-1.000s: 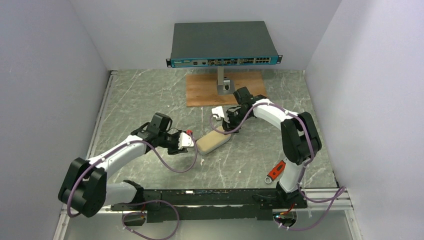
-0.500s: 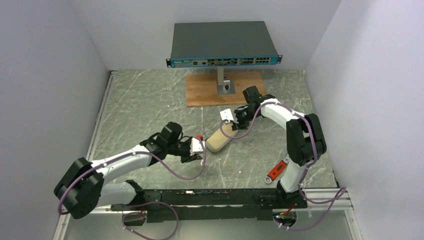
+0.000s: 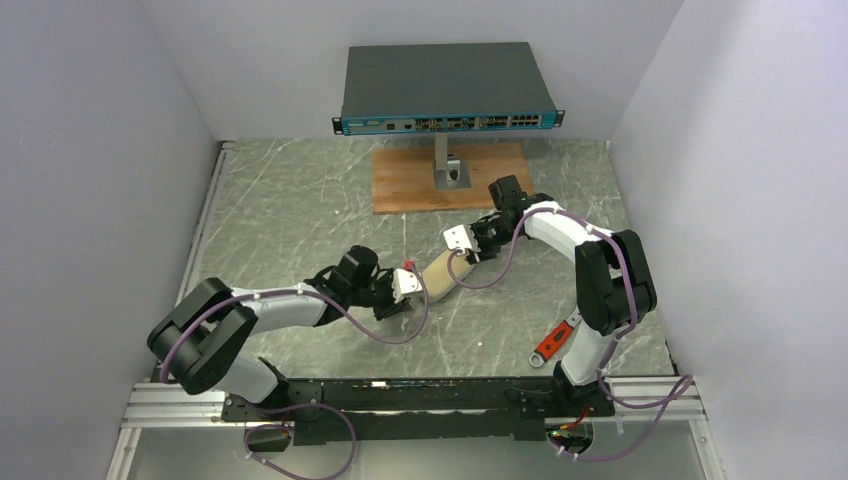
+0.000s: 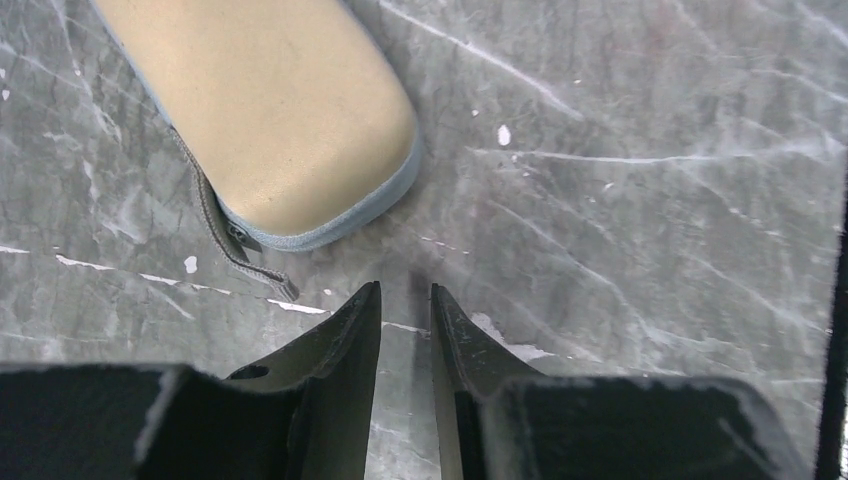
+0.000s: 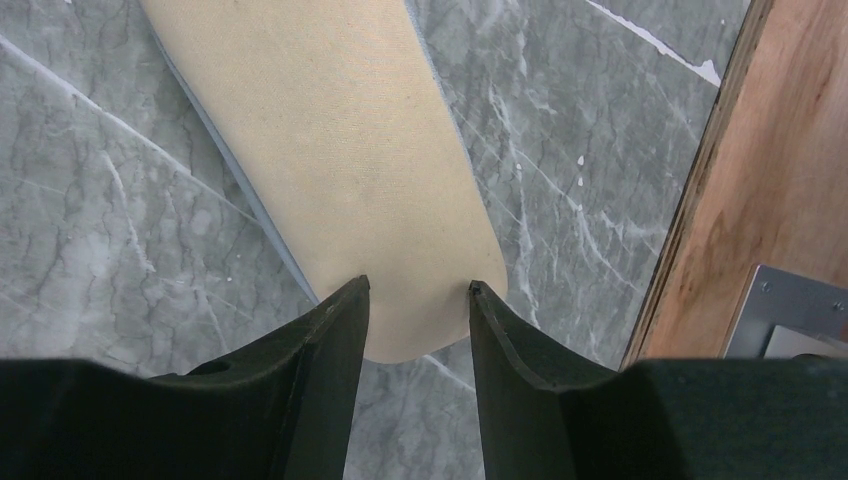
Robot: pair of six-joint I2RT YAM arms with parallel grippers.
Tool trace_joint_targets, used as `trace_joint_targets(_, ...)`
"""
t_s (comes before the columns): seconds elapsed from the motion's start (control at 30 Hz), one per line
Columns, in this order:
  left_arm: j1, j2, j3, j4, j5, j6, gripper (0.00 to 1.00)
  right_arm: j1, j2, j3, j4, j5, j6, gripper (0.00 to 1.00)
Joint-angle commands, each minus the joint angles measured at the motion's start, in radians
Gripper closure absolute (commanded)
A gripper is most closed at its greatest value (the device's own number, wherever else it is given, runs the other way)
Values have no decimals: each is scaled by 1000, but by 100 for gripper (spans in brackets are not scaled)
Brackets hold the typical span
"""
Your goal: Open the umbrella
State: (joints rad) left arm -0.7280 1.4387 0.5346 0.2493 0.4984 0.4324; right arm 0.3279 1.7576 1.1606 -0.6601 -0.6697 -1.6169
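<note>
Your left gripper (image 4: 405, 300) has swung in toward the case (image 3: 441, 274) and now sits just short of its near end, jaws almost closed, holding nothing. Your right gripper (image 5: 418, 290) holds the case's far end between its slightly parted jaws. No umbrella shows outside the case.

Case (image 4: 280, 110): tan-cream shell, blue-grey seam edging, grey strap (image 4: 232, 240). Table (image 3: 300, 210): dark grey-green marble pattern, white veining and flecks. Board (image 3: 405, 180): reddish-brown wood grain. Network switch (image 3: 447, 85): dark grey top, teal front panel. Arms white with black joints, purple cables (image 3: 365, 338). Orange-red tool (image 3: 551, 343).
</note>
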Motion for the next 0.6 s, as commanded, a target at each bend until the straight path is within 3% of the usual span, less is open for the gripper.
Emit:
trace_joint_targets(0.0,30,53,59,65,-21,22,70,-12,38,-65,-6,104,-87,56)
trace_joint_targets(0.57,88,151,150,24,123,265,67,-15,52,-82,48,54,-235,57)
